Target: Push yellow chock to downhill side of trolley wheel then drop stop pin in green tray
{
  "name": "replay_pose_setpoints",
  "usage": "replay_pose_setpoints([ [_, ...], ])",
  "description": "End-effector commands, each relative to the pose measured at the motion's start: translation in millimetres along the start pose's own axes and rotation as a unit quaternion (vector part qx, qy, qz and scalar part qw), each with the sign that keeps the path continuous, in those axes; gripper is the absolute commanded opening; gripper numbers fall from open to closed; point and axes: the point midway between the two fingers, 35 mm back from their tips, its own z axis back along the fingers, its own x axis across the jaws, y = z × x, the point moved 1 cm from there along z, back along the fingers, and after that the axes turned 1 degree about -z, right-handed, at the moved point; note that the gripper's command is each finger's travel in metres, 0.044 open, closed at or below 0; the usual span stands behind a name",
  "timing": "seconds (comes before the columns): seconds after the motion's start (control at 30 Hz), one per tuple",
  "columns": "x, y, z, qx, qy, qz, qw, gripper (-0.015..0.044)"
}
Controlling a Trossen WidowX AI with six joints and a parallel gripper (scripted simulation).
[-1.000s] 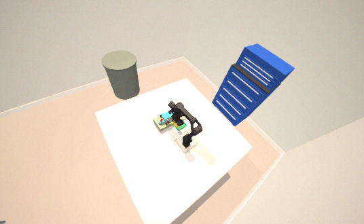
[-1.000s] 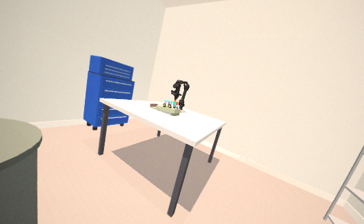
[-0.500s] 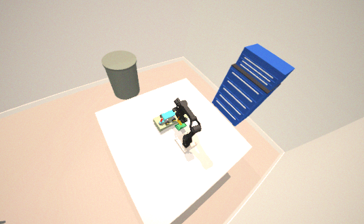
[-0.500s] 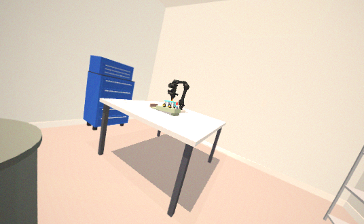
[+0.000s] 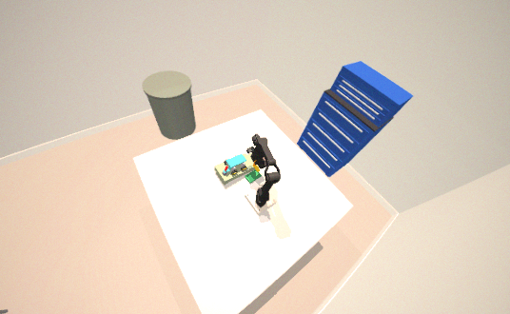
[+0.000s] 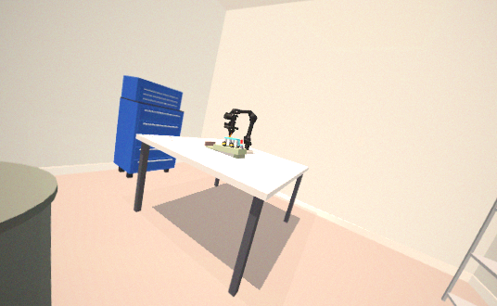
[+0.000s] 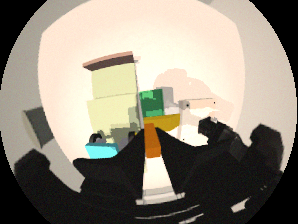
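Orange handle [image 7: 152,141] clamped in my gripper [image 5: 256,163] [image 6: 230,134] [image 7: 151,131], I carry the yellow chock [image 5: 256,166] [image 7: 165,122] upright, presumably so its base can meet a wheel.

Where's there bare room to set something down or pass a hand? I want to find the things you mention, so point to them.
Ramp [image 5: 220,178] [image 6: 223,149] [image 7: 112,80]: bare stretch between trolley [image 5: 235,162] [image 6: 232,139] [image 7: 101,150] and brown block [image 6: 210,143] [image 7: 110,61]. Table [image 5: 190,214] [image 6: 255,173]: room between ramp and the edge nearest the bin [image 5: 176,114] [image 6: 14,246] [image 7: 41,127]. Crowded: around gripper [image 5: 256,164] [image 6: 231,134] [image 7: 152,142], chock [image 5: 256,166] [image 7: 162,121] and tray [image 5: 253,176] [image 7: 151,102].
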Motion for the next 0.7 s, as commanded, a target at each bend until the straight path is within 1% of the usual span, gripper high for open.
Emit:
replay_pose_setpoints([
  [0.0,5,-17,0,-0.003,-0.004,0.002,1.000,0.0000],
  [0.2,11,-38,0,-0.004,-0.004,0.002,1.000,0.0000],
  [0.3,12,-40,0,-0.003,-0.003,-0.010,1.000,0.0000],
  [0.67,13,-41,0,0.010,0.004,-0.194,0.981,0.0000],
])
